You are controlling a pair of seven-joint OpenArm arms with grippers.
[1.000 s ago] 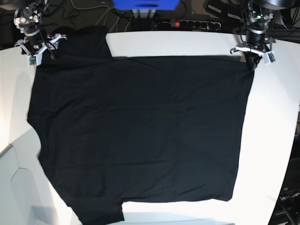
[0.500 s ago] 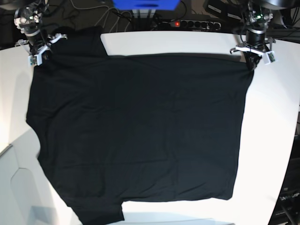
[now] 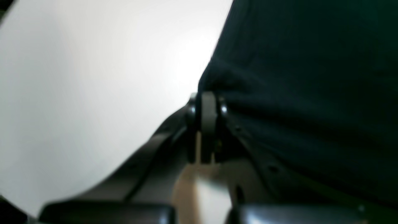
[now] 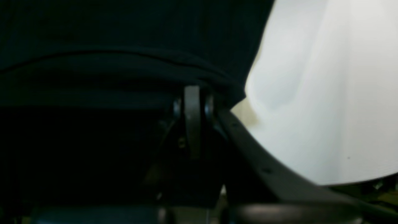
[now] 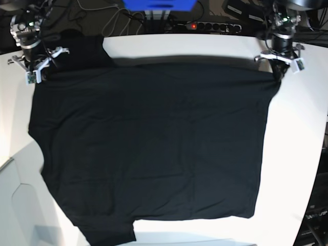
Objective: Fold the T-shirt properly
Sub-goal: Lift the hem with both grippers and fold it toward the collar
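Left wrist view: the left gripper (image 3: 207,105) is pinching the T-shirt (image 3: 304,93) at its edge, fingers together on cloth, white table (image 3: 93,93) alongside; everything's blurred.

Right wrist view: the right gripper (image 4: 192,102) is now clamping a hem fold, having just snapped closed from wide open. The dark is hiding how much cloth it has.

Base view: the T-shirt (image 5: 154,143) is lying spread flat, both far corners gripped, far edge pulling taut and shifting. That's looking ready for lifting. Collar, tag and print aren't showing.
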